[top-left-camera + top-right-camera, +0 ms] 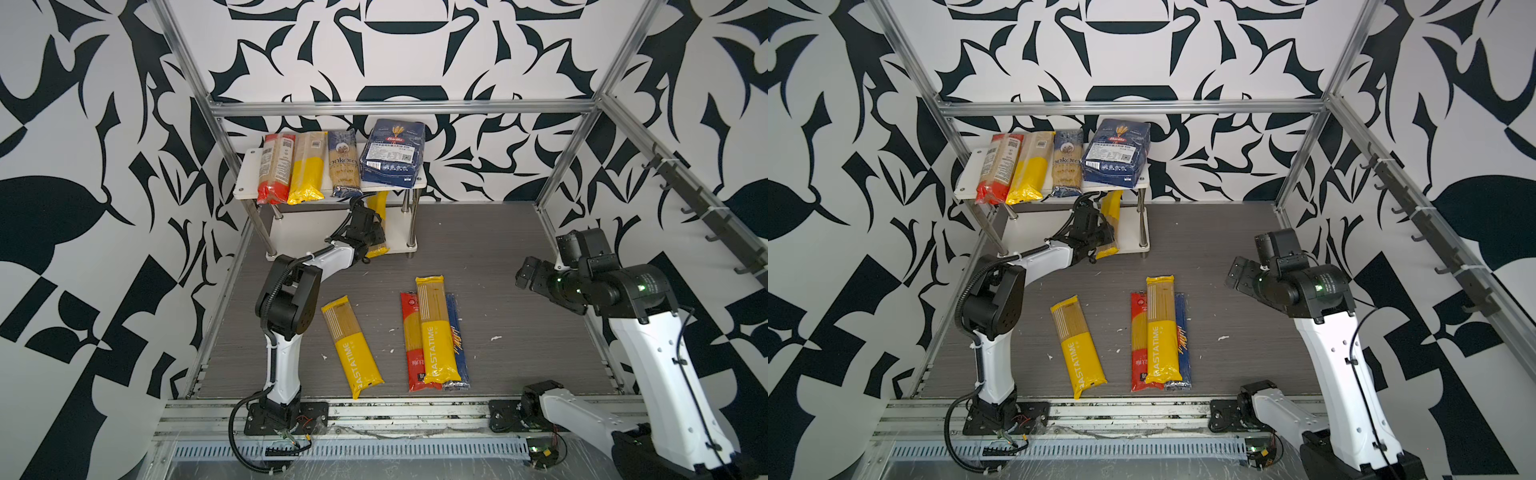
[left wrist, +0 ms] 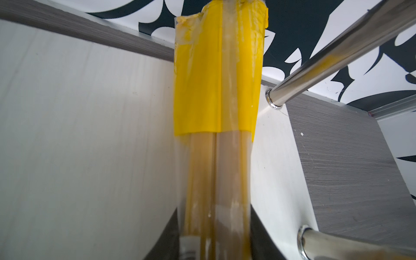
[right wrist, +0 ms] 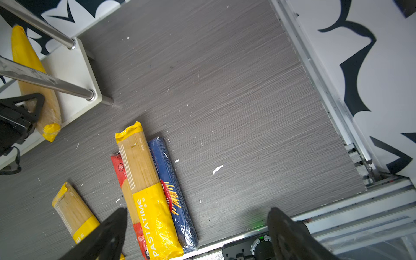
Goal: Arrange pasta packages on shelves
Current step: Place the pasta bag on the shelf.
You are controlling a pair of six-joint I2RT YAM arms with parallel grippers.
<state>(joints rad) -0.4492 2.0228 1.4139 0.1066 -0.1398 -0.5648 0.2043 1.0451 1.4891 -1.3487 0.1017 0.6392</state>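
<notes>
Nearest, on the grey table [image 1: 519,353], a lone yellow pack [image 1: 352,347] lies aslant, apart from a pile of three. In that pile a second yellow pack [image 1: 438,330] rests on top of a red pack [image 1: 409,332] and a blue pack [image 1: 459,336], which show at either side of it. The right gripper [image 3: 197,211] hangs over the table's right side, jaws wide apart and empty. Farther back stands the rack [image 1: 411,224]. At the right end of its lower board [image 1: 299,237] a third yellow pack [image 2: 216,90] lies lengthwise, its near end past the front edge. The left gripper [image 1: 372,232] is closed on that near part. The upper board [image 1: 249,166] carries four packs side by side. From the left they are a red-ended pack [image 1: 274,170], a yellow-ended pack [image 1: 307,170], a dark-blue-ended pack [image 1: 344,164] and the wide Barilla bag [image 1: 392,153]. The first three jut past the front edge.
</notes>
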